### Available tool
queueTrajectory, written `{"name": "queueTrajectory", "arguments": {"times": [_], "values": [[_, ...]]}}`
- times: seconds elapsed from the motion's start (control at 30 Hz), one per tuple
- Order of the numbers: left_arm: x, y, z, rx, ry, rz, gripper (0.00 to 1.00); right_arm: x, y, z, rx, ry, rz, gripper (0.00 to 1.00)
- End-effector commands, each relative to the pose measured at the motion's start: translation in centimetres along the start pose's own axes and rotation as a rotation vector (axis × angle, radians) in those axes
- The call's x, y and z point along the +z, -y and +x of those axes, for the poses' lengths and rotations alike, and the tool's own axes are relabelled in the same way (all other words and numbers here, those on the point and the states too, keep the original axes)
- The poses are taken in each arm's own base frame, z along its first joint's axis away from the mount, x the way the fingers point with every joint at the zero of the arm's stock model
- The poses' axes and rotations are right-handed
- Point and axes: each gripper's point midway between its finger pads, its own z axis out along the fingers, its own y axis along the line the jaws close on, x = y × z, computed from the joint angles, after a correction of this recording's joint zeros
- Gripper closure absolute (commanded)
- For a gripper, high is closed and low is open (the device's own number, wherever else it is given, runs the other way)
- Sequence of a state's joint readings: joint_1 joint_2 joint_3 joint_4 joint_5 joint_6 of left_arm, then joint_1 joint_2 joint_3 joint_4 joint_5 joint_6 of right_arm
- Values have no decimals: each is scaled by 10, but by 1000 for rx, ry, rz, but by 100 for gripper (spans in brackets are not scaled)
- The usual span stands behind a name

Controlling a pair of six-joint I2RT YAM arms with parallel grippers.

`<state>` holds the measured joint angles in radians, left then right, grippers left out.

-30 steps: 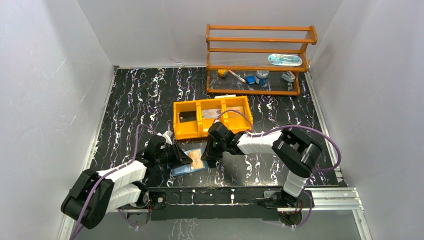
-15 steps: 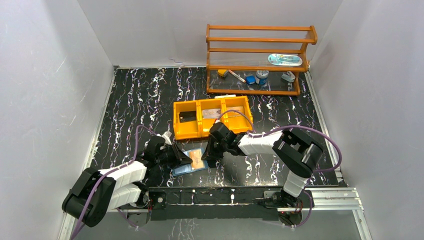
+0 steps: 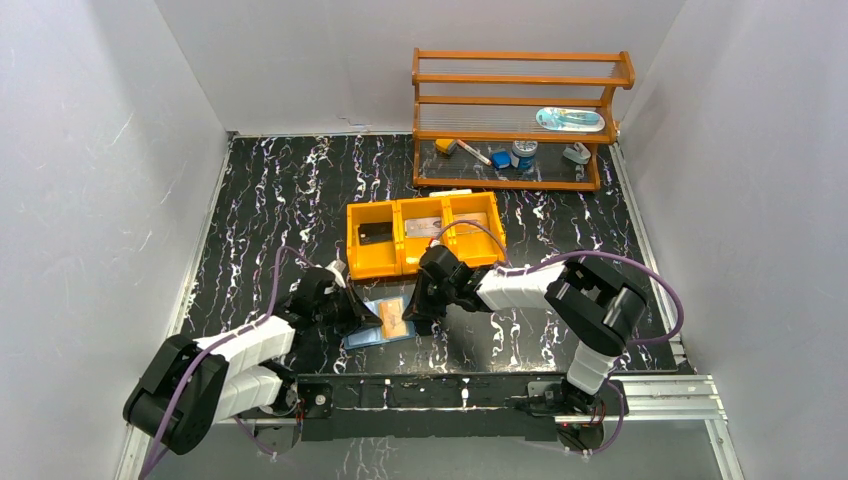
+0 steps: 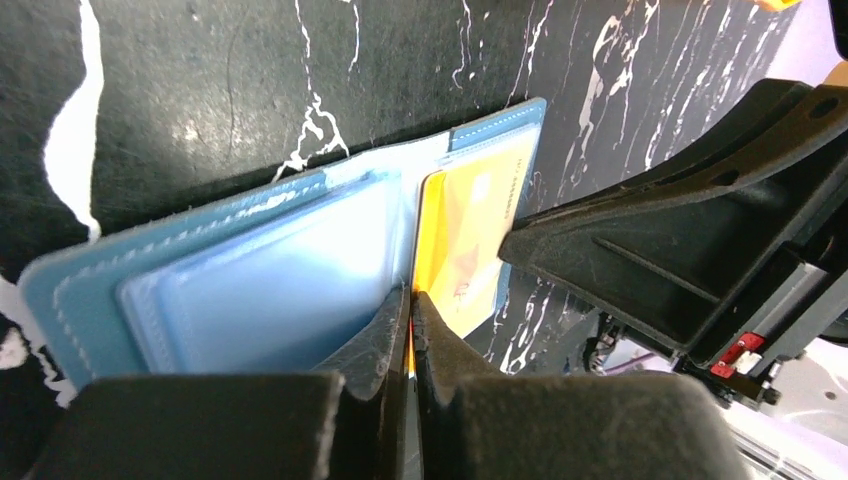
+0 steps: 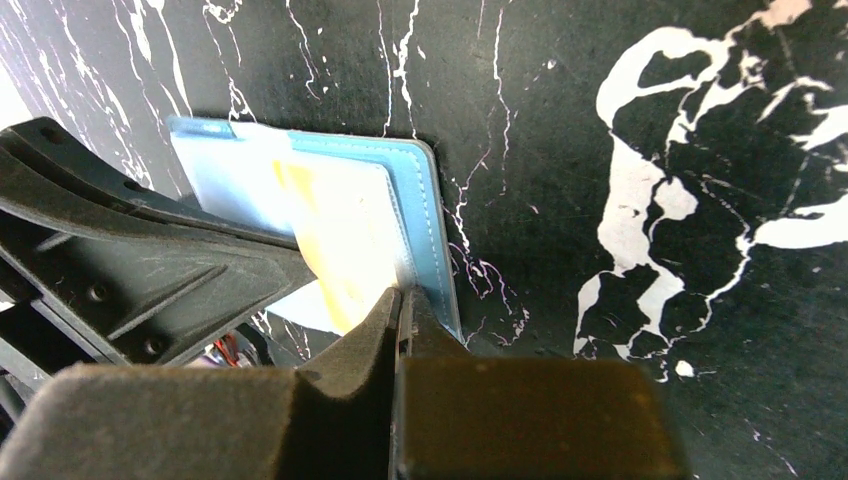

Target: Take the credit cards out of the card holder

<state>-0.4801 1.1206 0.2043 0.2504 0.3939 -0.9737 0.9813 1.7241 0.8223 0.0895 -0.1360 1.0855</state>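
Observation:
The card holder [image 3: 366,338] lies open on the black marbled table, a blue wallet with pale slots [image 4: 250,270]. An orange credit card [image 4: 465,250] sticks out of its right leaf [image 5: 425,200]. My left gripper [image 4: 410,292] is shut on the near edge of that card, an orange sliver showing between the jaws. My right gripper [image 5: 403,293] comes from the other side and is shut on the wallet's edge next to the card [image 5: 345,240]. In the top view both grippers [image 3: 368,318] [image 3: 412,318] meet over the wallet.
An orange three-compartment tray [image 3: 375,265] stands just behind the wallet, with a dark card [image 3: 375,237] and a grey card [image 3: 425,226] in it. A wooden rack [image 3: 520,100] with small items is at the back right.
My left gripper's jaws have closed onto the orange card's edge. Both arms have hardly shifted, and the right gripper keeps its hold on the wallet.

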Motion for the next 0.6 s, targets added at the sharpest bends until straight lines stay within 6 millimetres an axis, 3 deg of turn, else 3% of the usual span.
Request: {"name": "queueTrajectory", "arguments": {"times": [0.0,0.23,0.4,0.57], "values": [[-3,27,-17,109,46,35,100,10,14,52,-29,-152,27,96],[-12,30,-14,159,30,34,100,5,5,38,-51,-110,29,87],[-19,27,-10,176,25,17,100,4,2,34,-59,-100,31,90],[-26,24,-11,199,39,-10,100,2,12,32,-56,-91,86,94]]}}
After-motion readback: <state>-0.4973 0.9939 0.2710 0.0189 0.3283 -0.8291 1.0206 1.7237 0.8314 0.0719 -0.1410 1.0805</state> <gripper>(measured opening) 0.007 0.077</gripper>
